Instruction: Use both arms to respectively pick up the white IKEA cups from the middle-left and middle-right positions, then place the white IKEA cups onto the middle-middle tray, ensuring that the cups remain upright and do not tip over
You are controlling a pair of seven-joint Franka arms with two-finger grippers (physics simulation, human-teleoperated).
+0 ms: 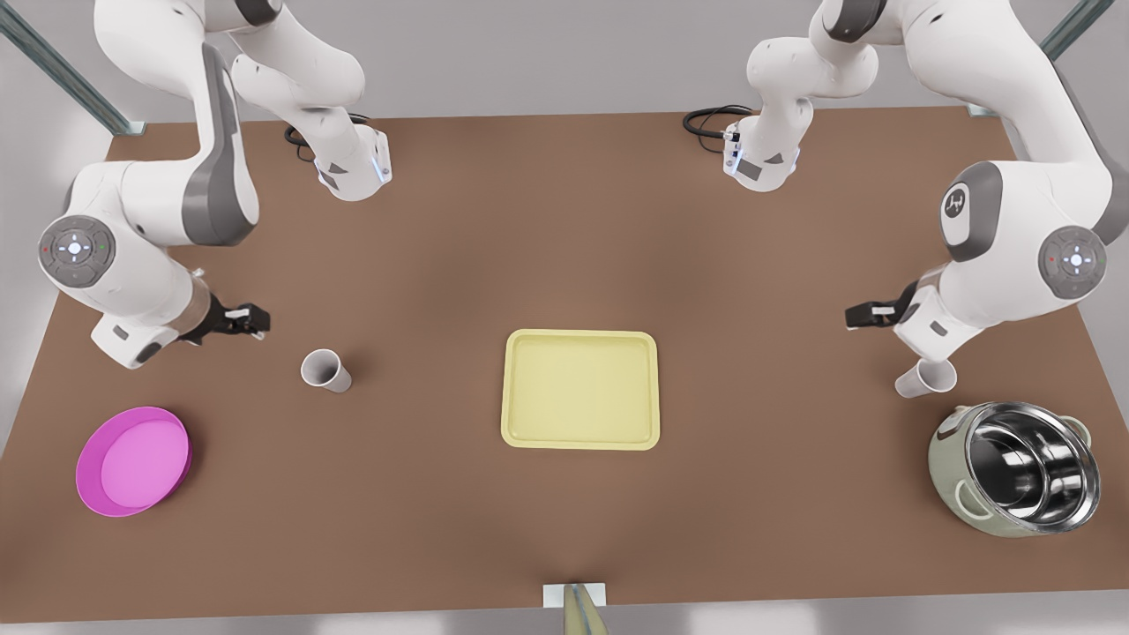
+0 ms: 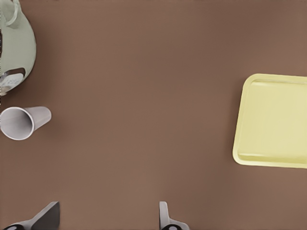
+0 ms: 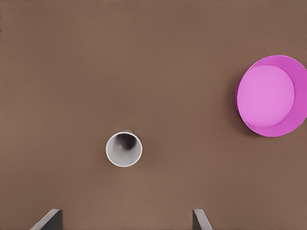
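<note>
a simulated robot test cell: bare brown table [image 1: 564, 220], grey walls, metal frame struts [image 1: 62, 70].

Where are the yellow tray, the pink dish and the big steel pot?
Yellow tray [image 1: 581, 389]: front view, its flat floor.
Pink dish [image 1: 133, 459]: front view, its inner floor.
Steel pot [image 1: 1023, 463]: front view, its shiny inside.

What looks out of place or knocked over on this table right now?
Nothing stands out. Both white cups stand upright on the table, one beside the pink dish, the other by the steel pot. The yellow tray lies flat and bare. The left hand and right hand are open, apart from the cups.
</note>
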